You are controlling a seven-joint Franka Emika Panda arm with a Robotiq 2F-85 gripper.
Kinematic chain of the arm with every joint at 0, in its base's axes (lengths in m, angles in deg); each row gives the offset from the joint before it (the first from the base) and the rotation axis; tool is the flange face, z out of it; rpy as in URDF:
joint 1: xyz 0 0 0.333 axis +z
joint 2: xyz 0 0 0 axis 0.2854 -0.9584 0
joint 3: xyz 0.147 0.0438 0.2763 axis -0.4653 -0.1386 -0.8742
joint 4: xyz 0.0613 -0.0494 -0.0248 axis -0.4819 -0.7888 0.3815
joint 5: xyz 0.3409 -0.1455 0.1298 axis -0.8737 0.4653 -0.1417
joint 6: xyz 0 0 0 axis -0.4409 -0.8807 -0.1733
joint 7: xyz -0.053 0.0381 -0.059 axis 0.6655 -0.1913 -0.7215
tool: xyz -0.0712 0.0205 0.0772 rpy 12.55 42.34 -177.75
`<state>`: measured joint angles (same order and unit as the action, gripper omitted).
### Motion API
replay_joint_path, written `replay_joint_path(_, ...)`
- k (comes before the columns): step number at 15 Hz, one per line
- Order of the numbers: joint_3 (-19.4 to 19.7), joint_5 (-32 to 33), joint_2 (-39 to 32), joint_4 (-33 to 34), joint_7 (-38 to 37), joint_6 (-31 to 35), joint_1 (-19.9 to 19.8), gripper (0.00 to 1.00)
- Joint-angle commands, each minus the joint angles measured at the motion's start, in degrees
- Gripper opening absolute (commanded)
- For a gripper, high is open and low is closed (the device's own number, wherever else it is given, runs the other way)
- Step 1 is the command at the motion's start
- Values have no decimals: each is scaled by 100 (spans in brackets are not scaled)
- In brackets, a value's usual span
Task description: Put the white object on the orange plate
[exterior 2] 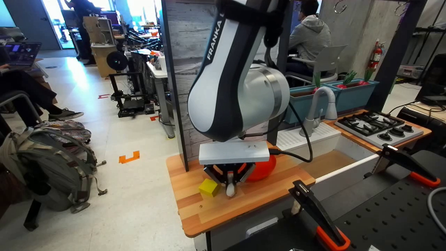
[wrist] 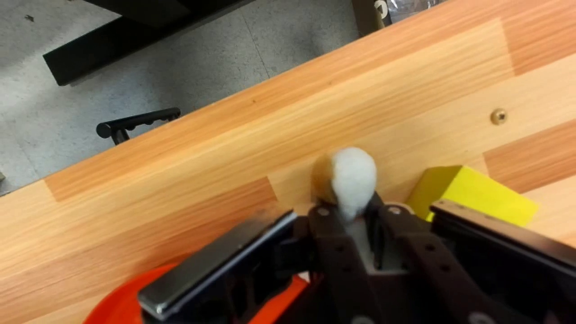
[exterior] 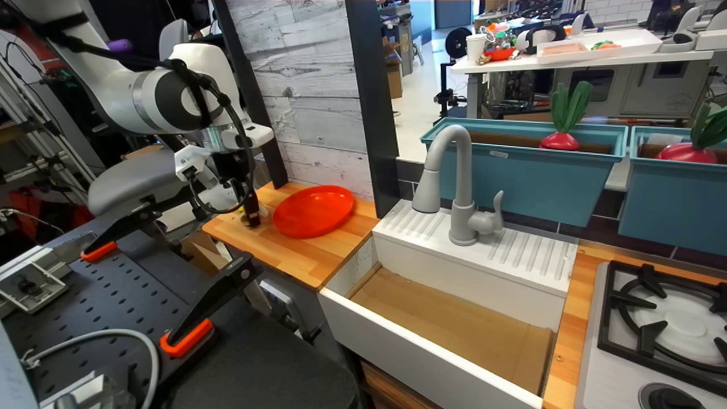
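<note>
Gripper narrow, tight on the white object, its rounded end below.

There was one gripper, one white object, one orange plate, one yellow block, one sink and one faucet. Both exterior views showed two black clamps and two teal planters; in an exterior view there were three red radishes, two burners and three knobs

Wooden counter beneath the jaws
Orange plate on one side of them, yellow block on the other
</note>
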<state>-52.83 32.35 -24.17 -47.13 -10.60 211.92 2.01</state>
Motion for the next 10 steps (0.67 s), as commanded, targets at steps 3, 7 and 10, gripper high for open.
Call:
replay_joint_path(3, 247, -228, 1102, -1001, -3, 332, 113, 4)
replay_joint_path(7, 362, -397, 1458, -1054, 41, 249, -159, 4)
replay_joint_path(10, 422, -509, 1314, -826, 31, 225, -340, 4)
